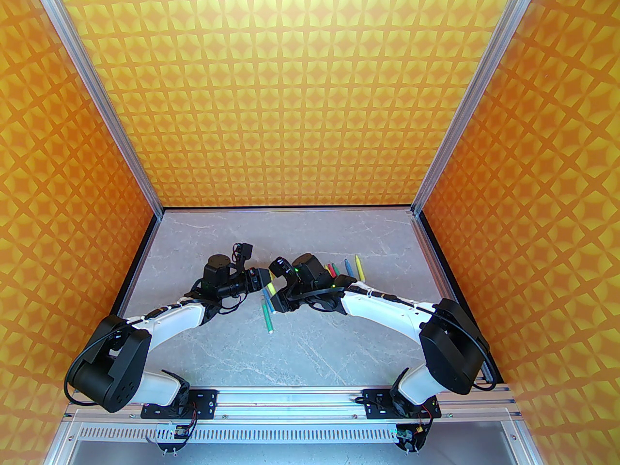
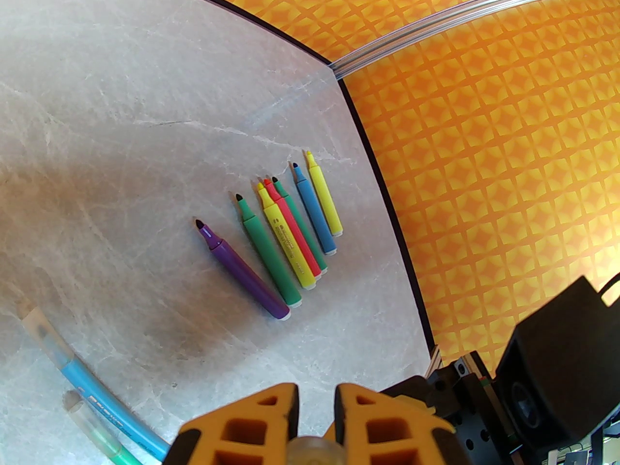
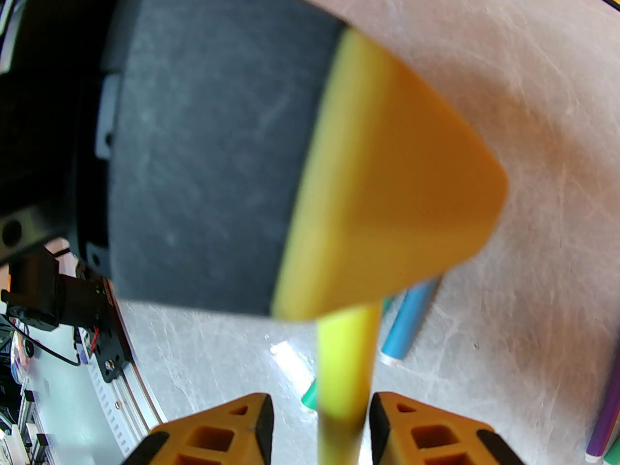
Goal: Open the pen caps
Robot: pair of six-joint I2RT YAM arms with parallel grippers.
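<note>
When looking down from above, find left gripper (image 1: 265, 284) and right gripper (image 1: 277, 302) tip to tip over the grey marbled table (image 1: 339, 347), a slim yellow plastic pen (image 1: 272, 288) bridging them. From the left wrist, see orange fingers (image 2: 271, 419) clamped on a translucent whitish stubby cap (image 2: 310, 451); beyond, seven uncapped coloured pens (image 2: 286, 240) in a row. From the right wrist, note jaws parted, yellow barrel between them, gap showing on one side.
</note>
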